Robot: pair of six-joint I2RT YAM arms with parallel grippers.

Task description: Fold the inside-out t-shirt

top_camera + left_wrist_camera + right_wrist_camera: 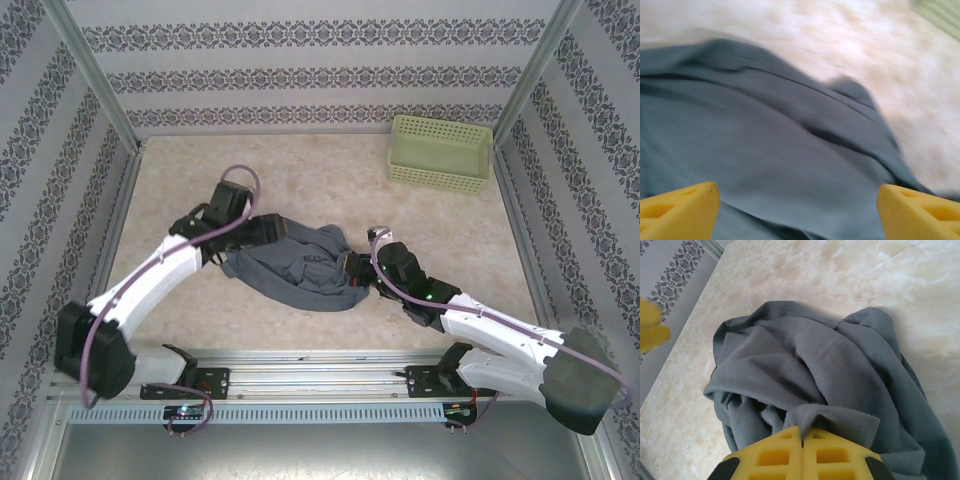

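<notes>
- On the pale marbled table [180,190], one slate blue-grey t-shirt [300,272] lay crumpled in a heap, nearer the arms than the single pale green basket [440,152] and off to its left, well apart from it.
- The basket stood upright at the far right of the table, and I counted only that one.
- Two white arms reached in from the near edge, one gripper each, and the two were at opposite ends of the cloth.
- The left gripper [266,230] sat at the end of the heap farthest from the basket. From its wrist, its two yellow fingers [677,207] stood wide apart with the t-shirt [770,150] spread between and beyond them; that view was blurred, so I could not tell whether they touched the cloth.
- The right gripper [352,268] was at the end of the heap closer to the basket. From its wrist, the gripper [801,434] had its two yellow fingers pressed together on a raised fold of the t-shirt [815,360].
- A seam line showed across the rumpled cloth there.
</notes>
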